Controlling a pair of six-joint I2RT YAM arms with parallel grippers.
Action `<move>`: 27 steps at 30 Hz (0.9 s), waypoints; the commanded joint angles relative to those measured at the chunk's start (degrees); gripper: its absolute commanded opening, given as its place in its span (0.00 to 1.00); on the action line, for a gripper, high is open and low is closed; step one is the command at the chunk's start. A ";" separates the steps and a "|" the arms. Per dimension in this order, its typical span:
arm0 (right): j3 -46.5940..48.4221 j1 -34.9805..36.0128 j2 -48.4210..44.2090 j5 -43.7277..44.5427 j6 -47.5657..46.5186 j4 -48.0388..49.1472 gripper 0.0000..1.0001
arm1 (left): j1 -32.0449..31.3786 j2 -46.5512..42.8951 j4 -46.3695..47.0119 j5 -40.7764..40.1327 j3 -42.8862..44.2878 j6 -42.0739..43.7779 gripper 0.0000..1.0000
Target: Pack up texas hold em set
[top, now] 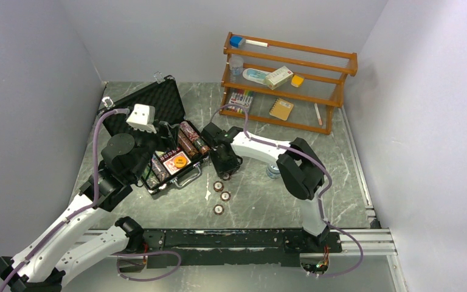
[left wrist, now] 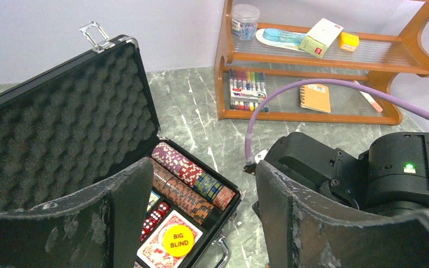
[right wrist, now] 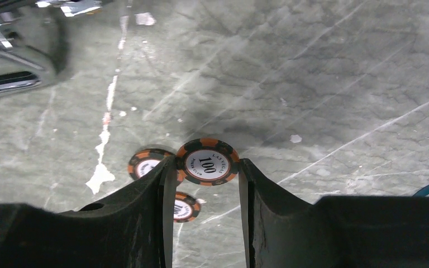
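1. The black case [top: 158,106] lies open on the left part of the table [top: 280,201], with its foam-lined lid [left wrist: 56,128] propped up on the far left side.
2. Inside the case, rows of chips [left wrist: 192,178] stand on edge along the far right. Nearer are red dice [left wrist: 153,215] and a red-backed card deck [left wrist: 156,254]. A yellow-orange disc [left wrist: 179,240] reading BIG BLIND rests on the deck.
3. The left gripper [left wrist: 204,166] hangs above the case. Its fingers are spread wide and nothing is between them.
4. The right gripper [right wrist: 205,167] points down at the table just right of the case's handle [right wrist: 11,84]. Its two fingers press on opposite edges of an orange-and-black 100 chip [right wrist: 208,159], pinching it face up.
5. Whether that chip rests on the table or is lifted cannot be told, though it looks larger than its neighbours.
6. Two more chips lie flat on the table just beside it: one [right wrist: 143,166] partly hidden behind a finger, another [right wrist: 185,209] showing between the fingers.
7. A wooden shelf [top: 292,48] stands at the far right, well apart from the case.
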 commanded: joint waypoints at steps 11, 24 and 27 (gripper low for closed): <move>2.78 4.58 -0.22 -1.50 0.52 -1.02 0.45 | 0.27 -0.45 0.38 -1.20 -0.29 -0.02 0.72; 2.05 4.87 2.23 -3.99 -0.70 0.15 0.46 | 0.27 -0.28 0.25 -1.04 -0.21 0.05 0.72; 1.95 5.01 2.14 -4.32 -0.84 0.14 0.48 | 0.27 -0.23 0.29 -1.03 -0.21 0.03 0.72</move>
